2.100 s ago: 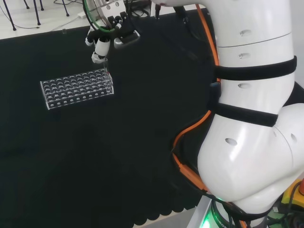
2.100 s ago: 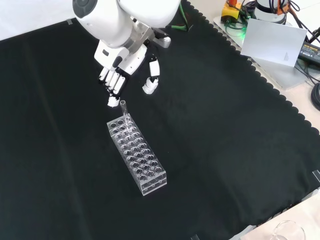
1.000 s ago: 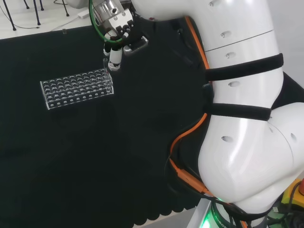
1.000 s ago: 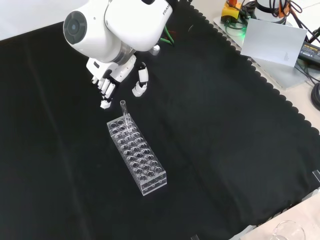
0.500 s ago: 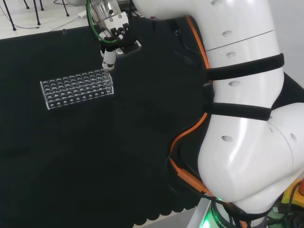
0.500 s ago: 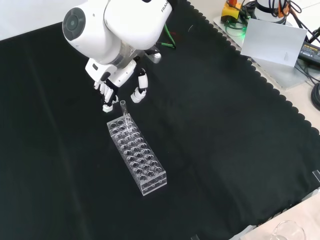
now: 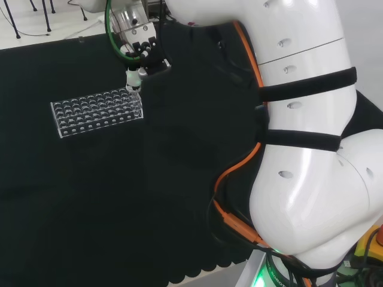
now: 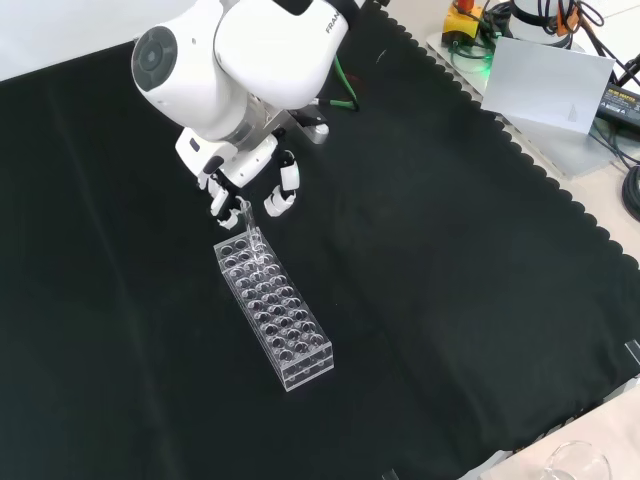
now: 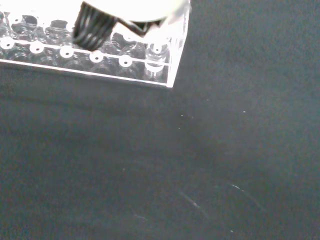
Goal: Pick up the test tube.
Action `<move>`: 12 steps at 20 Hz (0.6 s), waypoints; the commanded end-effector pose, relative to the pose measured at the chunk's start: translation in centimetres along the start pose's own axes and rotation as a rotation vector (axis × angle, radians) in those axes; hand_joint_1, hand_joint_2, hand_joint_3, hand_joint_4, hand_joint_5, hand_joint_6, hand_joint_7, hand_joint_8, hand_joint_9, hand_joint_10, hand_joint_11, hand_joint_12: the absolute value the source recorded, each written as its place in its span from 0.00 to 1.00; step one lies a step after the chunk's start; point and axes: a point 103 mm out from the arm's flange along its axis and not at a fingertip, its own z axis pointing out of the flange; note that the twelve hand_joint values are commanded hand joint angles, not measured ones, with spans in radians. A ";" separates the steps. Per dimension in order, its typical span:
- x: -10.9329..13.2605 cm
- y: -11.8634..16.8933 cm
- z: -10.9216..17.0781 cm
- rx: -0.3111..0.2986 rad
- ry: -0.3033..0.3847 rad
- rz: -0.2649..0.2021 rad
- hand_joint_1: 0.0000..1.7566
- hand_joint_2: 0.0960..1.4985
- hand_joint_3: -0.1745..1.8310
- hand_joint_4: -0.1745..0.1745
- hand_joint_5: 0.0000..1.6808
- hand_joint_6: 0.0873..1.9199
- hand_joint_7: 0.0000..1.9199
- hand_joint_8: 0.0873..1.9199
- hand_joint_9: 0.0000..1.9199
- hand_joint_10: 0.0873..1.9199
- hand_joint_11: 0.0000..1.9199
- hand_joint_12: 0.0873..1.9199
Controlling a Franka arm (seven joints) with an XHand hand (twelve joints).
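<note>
Test tube (image 8: 247, 222) upright in rack (image 8: 273, 311) corner on black cloth (image 8: 450, 260); hand (image 8: 235, 180) fingers apparently closing beside it, no grasp.

In the front view the arm's white link (image 8: 215, 60) covers the hand's palm. The test tube (image 8: 248, 222) is faint clear glass, and contact with the fingers (image 8: 275, 195) cannot be told.

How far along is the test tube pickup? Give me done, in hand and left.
Done: the hand is at one end of the rack, right at the test tube.
In hand: the fingers are at the tube's top; whether they grip it cannot be told.
Left: the tube stands in the rack, not yet lifted.
</note>
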 end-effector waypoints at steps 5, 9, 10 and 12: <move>1.4 0.4 -0.6 -0.049 0.058 0.051 0.63 0.35 0.48 0.01 0.34 0.46 0.53 0.33 0.45 0.34 0.32 0.70; 1.8 0.3 -1.7 -0.124 0.052 0.111 0.66 0.40 0.43 0.00 0.51 0.46 0.66 0.29 0.56 0.30 0.38 0.67; 1.9 0.3 -1.9 -0.153 0.041 0.122 0.69 0.46 0.36 0.00 0.59 0.42 0.66 0.30 0.60 0.30 0.42 0.65; 2.0 0.1 -2.2 -0.196 0.043 0.145 0.75 0.47 0.33 0.00 0.68 0.32 0.69 0.28 0.65 0.32 0.53 0.59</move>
